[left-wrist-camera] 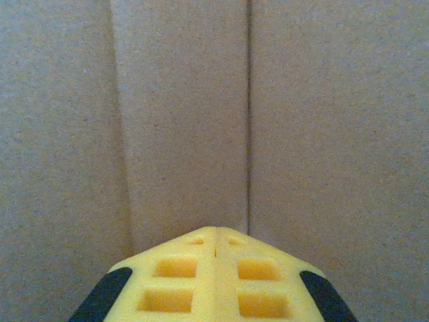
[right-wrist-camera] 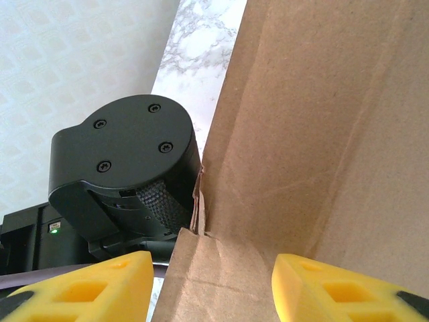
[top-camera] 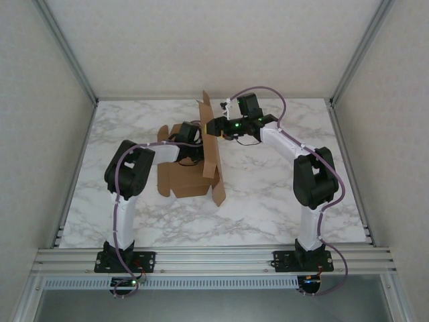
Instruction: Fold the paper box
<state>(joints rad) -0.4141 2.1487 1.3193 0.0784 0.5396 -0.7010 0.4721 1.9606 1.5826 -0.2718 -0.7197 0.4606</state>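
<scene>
— Status with the left gripper (left-wrist-camera: pixel 216 231)?
— Holding it fully closed, tips together, right up against the paper box (left-wrist-camera: pixel 322 121); facing flat brown cardboard with two creases running away from the tips.
— And with the right gripper (right-wrist-camera: pixel 213 265)?
— Straddling an upright flap of the box with parted fingers (right-wrist-camera: pixel 87 288), one on each side; unable to tell whether pinching. Seeing a black housing (right-wrist-camera: pixel 124 161) just left of the flap, marble table (right-wrist-camera: pixel 201 40) beyond.
</scene>
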